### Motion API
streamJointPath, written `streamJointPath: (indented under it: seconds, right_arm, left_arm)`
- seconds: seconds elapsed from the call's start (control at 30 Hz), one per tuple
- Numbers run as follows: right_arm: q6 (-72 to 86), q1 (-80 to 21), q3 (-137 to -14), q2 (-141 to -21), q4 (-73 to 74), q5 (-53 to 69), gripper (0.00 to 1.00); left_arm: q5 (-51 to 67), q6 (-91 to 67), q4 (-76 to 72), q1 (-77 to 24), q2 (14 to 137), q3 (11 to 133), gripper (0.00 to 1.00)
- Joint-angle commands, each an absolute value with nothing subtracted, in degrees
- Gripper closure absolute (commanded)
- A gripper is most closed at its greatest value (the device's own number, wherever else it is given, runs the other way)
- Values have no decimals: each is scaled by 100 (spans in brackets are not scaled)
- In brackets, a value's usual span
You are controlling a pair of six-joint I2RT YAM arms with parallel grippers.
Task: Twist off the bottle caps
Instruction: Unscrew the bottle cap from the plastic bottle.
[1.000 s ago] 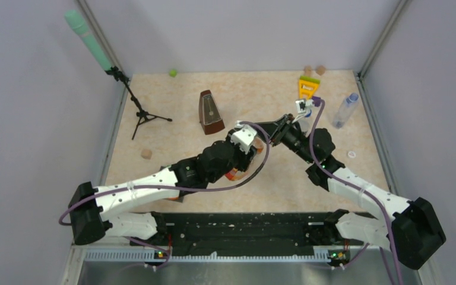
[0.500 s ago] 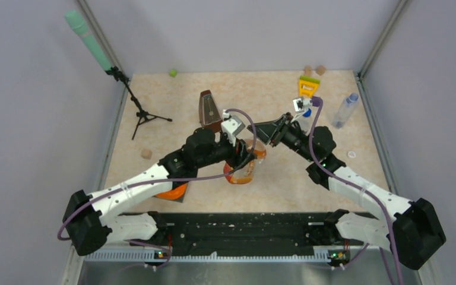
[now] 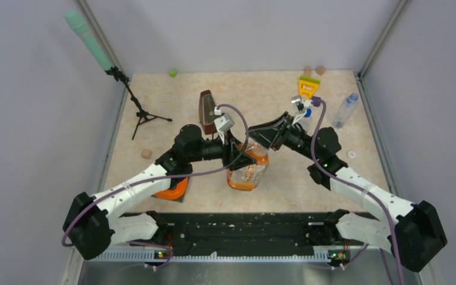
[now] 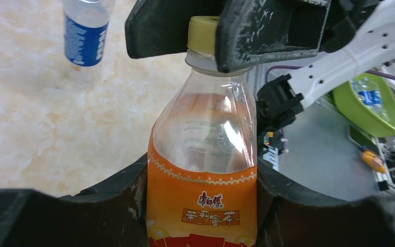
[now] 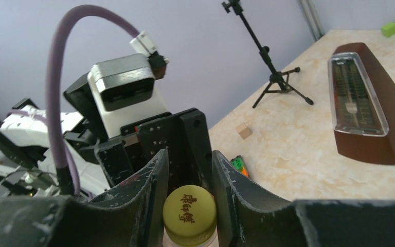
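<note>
Yellow cap (image 5: 190,210): right jaws clamped | orange bottle (image 4: 201,170): left jaws clamped | beige marbled table (image 3: 273,89), grey walls (image 3: 243,29)

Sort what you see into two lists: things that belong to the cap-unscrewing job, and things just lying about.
Job: orange bottle, yellow cap, blue-label bottle, clear bottle, white cap.
Lying about: metronome, microphone, green block, wooden block.

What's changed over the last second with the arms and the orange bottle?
The left gripper swung its wrist toward the far left, uncovering the orange bottle it holds; the right gripper, shut on the yellow cap, turned slightly. Nothing was let go. The metronome and mic stand stayed put.
</note>
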State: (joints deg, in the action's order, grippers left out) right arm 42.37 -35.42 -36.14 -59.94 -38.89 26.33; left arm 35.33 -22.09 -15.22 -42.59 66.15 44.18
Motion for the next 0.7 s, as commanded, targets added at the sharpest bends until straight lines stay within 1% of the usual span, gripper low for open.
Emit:
streamJointPath:
  seconds: [0.0,0.17,0.27,0.33,0.43,0.53,0.6,0.67]
  right_arm:
    - [4320,-3604,-3727,-6030,-4809,3836,100]
    - [4516,-3604,-3642,-6135,-5278,4127,100]
    - [4383,-3604,-3707,-6143,-5012,4115,100]
    - [4250,-3604,-3721,-6073,-4768,3961,98]
    - [4060,-3604,-3738,-5915,-4306,3576,75]
    - [3901,-3604,-3799,-5786,-3802,3130,53]
    - [3888,-3610,-3810,-5725,-3715,2936,43]
    - [3965,-3604,-3751,-5678,-3780,2710,38]
  left_arm:
    - [4293,-2897,-2973,-4103,6606,4302,100]
    - [4662,-2955,-3069,-4083,6721,4341,100]
    - [4452,-2836,-3022,-4065,6673,4306,100]
    - [4038,-2572,-2624,-4069,6573,4354,100]
    - [3393,-2080,-1800,-4078,6382,4496,100]
    - [2839,-1732,-1328,-4078,6163,4536,100]
    - [2531,-1572,-1055,-4086,6049,4589,100]
    - [2372,-1447,-738,-4094,6019,4680,100]
